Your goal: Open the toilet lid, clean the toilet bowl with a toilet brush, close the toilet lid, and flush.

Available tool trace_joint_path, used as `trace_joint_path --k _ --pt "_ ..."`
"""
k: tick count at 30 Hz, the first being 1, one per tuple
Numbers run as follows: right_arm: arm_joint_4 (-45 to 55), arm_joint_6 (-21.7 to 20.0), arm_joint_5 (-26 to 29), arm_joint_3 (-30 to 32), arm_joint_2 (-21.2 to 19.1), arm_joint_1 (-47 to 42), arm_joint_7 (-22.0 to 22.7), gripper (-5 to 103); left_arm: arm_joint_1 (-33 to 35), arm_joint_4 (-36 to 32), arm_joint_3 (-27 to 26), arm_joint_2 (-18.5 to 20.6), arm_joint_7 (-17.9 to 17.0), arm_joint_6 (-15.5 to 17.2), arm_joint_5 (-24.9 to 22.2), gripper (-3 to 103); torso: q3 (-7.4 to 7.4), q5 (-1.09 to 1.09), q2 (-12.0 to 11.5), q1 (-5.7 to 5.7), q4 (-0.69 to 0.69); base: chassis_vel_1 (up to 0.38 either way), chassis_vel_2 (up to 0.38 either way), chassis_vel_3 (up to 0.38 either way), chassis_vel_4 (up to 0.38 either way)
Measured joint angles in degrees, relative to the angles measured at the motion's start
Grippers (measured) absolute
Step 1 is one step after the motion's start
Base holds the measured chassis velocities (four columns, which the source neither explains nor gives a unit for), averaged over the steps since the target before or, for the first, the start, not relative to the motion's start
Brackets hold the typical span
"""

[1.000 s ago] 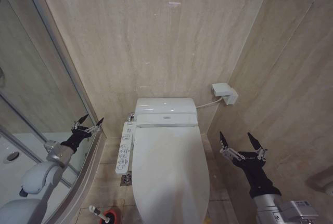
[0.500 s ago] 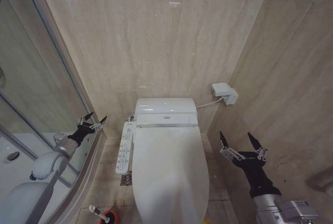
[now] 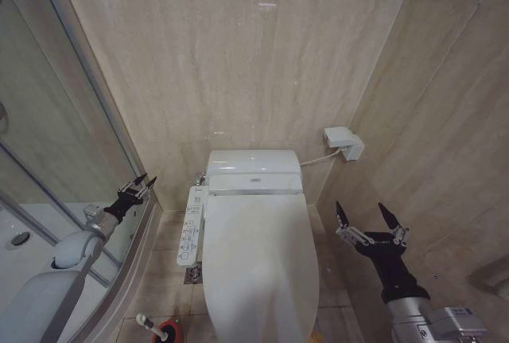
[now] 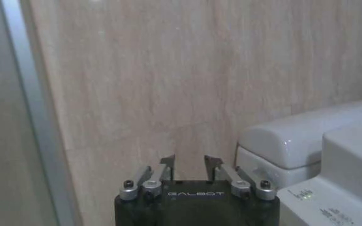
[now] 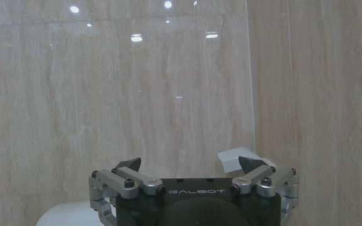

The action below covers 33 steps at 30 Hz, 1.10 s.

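The toilet lid (image 3: 258,267) is down, glossy white, covering the toilet bowl, which is hidden. A white button panel (image 3: 189,228) runs along the seat's left side. The toilet brush (image 3: 147,324) stands in its red holder (image 3: 169,332) on the floor at the lower left. My left gripper (image 3: 144,185) hovers left of the toilet near the shower frame. In the left wrist view this gripper (image 4: 190,162) is open with a narrow gap and holds nothing. My right gripper (image 3: 367,214) hangs right of the toilet, wide open and empty, and faces the wall in its own view (image 5: 187,165).
A glass shower enclosure (image 3: 56,160) with a metal frame stands close on the left. The toilet's rear unit (image 3: 254,169) sits against the tiled back wall, with a white wall box (image 3: 343,142) and cable to its right. The right wall is close to the right arm.
My left gripper's fingertips have drawn closer together and the gripper has shifted slightly right and down. The right arm and the toilet have not changed.
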Motion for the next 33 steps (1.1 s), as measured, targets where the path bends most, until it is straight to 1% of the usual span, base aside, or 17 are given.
trace_joint_path --k 1,2,8,9,11,15,16,18,19,22,23,27,28,30,31,33 --pt "0.0 0.0 0.0 0.0 0.0 0.0 0.0 100 -1.1 0.9 0.8 -0.2 0.3 -0.6 0.6 52 0.00 0.00 0.0 0.00 -0.01 0.000 0.000 0.000 0.000" --pt "0.0 0.0 0.0 0.0 0.0 0.0 0.0 100 -2.2 1.7 1.6 -0.4 0.6 -1.0 1.2 24 0.00 0.00 0.0 0.00 -0.02 0.000 0.000 0.000 0.000" --pt "0.0 0.0 0.0 0.0 0.0 0.0 0.0 100 -5.4 3.5 4.0 -0.6 1.5 -1.6 1.6 24 0.00 0.00 0.0 0.00 -0.02 0.000 0.000 0.000 0.000" --pt "0.0 0.0 0.0 0.0 0.0 0.0 0.0 100 -6.5 4.4 4.8 -0.5 1.9 -2.0 1.6 2 0.00 0.00 0.0 0.00 -0.02 0.000 0.000 0.000 0.000" --pt "0.0 0.0 0.0 0.0 0.0 0.0 0.0 100 -7.2 5.1 5.4 -0.3 2.3 -2.4 1.7 2 0.00 0.00 0.0 0.00 -0.02 0.000 0.000 0.000 0.000" --pt "0.0 0.0 0.0 0.0 0.0 0.0 0.0 100 -11.0 9.7 8.5 0.1 4.4 -4.6 2.3 2 0.00 0.00 0.0 0.00 0.00 0.000 0.000 0.000 0.000" --pt "0.0 0.0 0.0 0.0 0.0 0.0 0.0 100 -11.0 9.7 8.5 0.1 4.4 -4.6 2.3 2 0.00 0.00 0.0 0.00 0.00 0.000 0.000 0.000 0.000" --pt "0.0 0.0 0.0 0.0 0.0 0.0 0.0 100 -13.2 12.3 10.7 0.1 6.0 -6.2 2.4 0 0.00 0.00 0.0 0.00 0.00 0.000 0.000 0.000 0.000" --pt "0.0 0.0 0.0 0.0 0.0 0.0 0.0 100 -13.2 12.3 10.7 0.1 6.0 -6.2 2.4 0 0.00 0.00 0.0 0.00 0.00 0.000 0.000 0.000 0.000" --pt "0.0 0.0 0.0 0.0 0.0 0.0 0.0 100 -16.3 15.7 14.4 -0.5 7.4 -8.2 2.5 0 0.00 0.00 0.0 0.00 0.00 0.000 0.000 0.000 0.000" --pt "0.0 0.0 0.0 0.0 0.0 0.0 0.0 100 -16.3 15.7 14.4 -0.5 7.4 -8.2 2.5 0 0.00 0.00 0.0 0.00 0.00 0.000 0.000 0.000 0.000" --pt "0.0 0.0 0.0 0.0 0.0 0.0 0.0 100 -20.7 20.8 18.7 -3.3 8.2 -10.2 2.6 0 0.00 0.00 0.0 0.01 -0.03 0.000 0.000 0.000 0.000" --pt "0.0 0.0 0.0 0.0 0.0 0.0 0.0 100 -20.7 20.8 18.7 -3.3 8.2 -10.2 2.6 0 0.00 0.00 0.0 0.01 -0.03 0.000 0.000 0.000 0.000" --pt "0.0 0.0 0.0 0.0 0.0 0.0 0.0 100 -23.2 23.3 21.0 -4.6 9.4 -11.2 2.7 0 0.00 0.00 0.0 0.01 -0.03 0.000 0.000 0.000 0.000" --pt "0.0 0.0 0.0 0.0 0.0 0.0 0.0 100 -23.2 23.3 21.0 -4.6 9.4 -11.2 2.7 0 0.00 0.00 0.0 0.01 -0.03 0.000 0.000 0.000 0.000" --pt "0.0 0.0 0.0 0.0 0.0 0.0 0.0 100 -25.3 25.7 22.8 -5.6 10.9 -12.6 3.1 0 0.00 0.01 0.0 0.01 -0.02 0.000 0.000 0.000 0.000"
